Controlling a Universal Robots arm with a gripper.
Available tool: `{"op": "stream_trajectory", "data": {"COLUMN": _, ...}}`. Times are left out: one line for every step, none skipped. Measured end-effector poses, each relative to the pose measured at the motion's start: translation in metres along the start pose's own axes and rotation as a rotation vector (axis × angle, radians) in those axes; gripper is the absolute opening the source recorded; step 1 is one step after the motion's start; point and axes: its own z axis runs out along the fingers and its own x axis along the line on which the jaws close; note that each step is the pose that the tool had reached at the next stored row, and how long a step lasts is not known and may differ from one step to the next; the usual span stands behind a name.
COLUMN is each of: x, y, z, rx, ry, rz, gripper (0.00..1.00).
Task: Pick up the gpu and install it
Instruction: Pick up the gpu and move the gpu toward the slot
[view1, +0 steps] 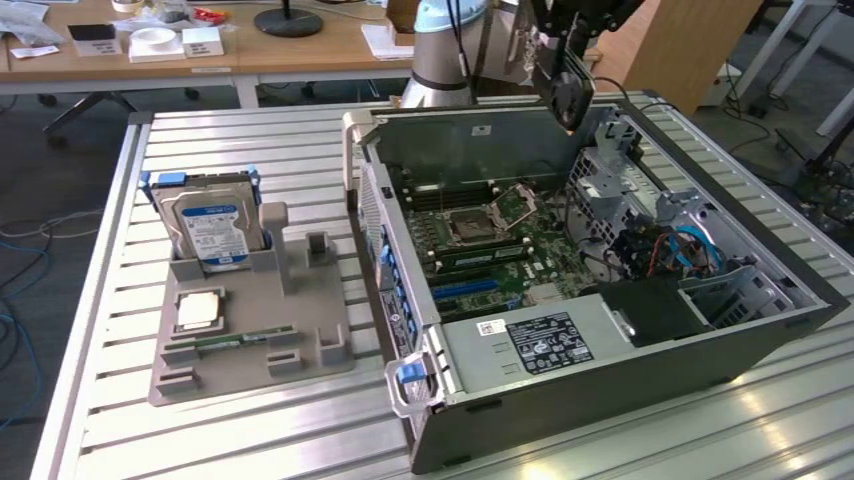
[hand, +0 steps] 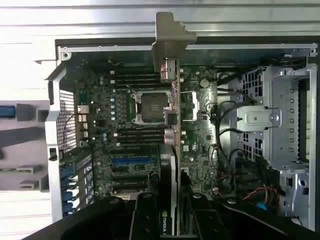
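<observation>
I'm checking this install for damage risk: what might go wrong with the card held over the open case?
The gpu, clamped in the gripper, hangs over the motherboard; a slip could drop it onto the CPU socket. Its metal bracket crosses the case rim in the wrist view and might catch there.

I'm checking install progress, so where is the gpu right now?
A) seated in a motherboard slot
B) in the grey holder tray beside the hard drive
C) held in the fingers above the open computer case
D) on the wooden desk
C: the fingers clamp the gpu, which hangs over the open computer case, clear of the motherboard.
</observation>
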Motion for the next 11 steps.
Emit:
{"op": "stream_trajectory", "data": {"x": -0.01, "y": 0.0009, "z": 0.0003, "rx": 0.0001, "ry": 0.0, "rz": 0.0, "gripper": 0.27}}
{"op": "stream_trajectory", "data": {"x": -0.014, "y": 0.0012, "z": 0.0005, "rx": 0.0, "ry": 0.0, "rz": 0.0, "gripper": 0.27}}
{"op": "stream_trajectory", "data": {"x": -0.017, "y": 0.0014, "z": 0.0006, "rx": 0.0, "ry": 0.0, "rz": 0.0, "gripper": 0.27}}
{"op": "stream_trajectory", "data": {"x": -0.02, "y": 0.0016, "z": 0.0007, "rx": 0.0, "ry": 0.0, "rz": 0.0, "gripper": 0.27}}
{"op": "stream_trajectory", "data": {"x": -0.023, "y": 0.0019, "z": 0.0008, "rx": 0.0, "ry": 0.0, "rz": 0.0, "gripper": 0.27}}
{"op": "stream_trajectory", "data": {"x": -0.026, "y": 0.0021, "z": 0.0009, "rx": 0.0, "ry": 0.0, "rz": 0.0, "gripper": 0.27}}
{"op": "stream_trajectory", "data": {"x": -0.029, "y": 0.0023, "z": 0.001, "rx": -0.0001, "ry": 0.0, "rz": 0.0, "gripper": 0.27}}
{"op": "stream_trajectory", "data": {"x": -0.032, "y": 0.0025, "z": 0.0012, "rx": -0.0001, "ry": 0.0, "rz": 0.0, "gripper": 0.27}}
{"op": "stream_trajectory", "data": {"x": -0.035, "y": 0.0027, "z": 0.0012, "rx": 0.0, "ry": 0.0, "rz": 0.0, "gripper": 0.27}}
{"op": "stream_trajectory", "data": {"x": -0.037, "y": 0.0029, "z": 0.0013, "rx": 0.0001, "ry": 0.0, "rz": 0.0, "gripper": 0.27}}
{"op": "stream_trajectory", "data": {"x": -0.04, "y": 0.0031, "z": 0.0014, "rx": 0.0, "ry": 0.0, "rz": 0.0, "gripper": 0.27}}
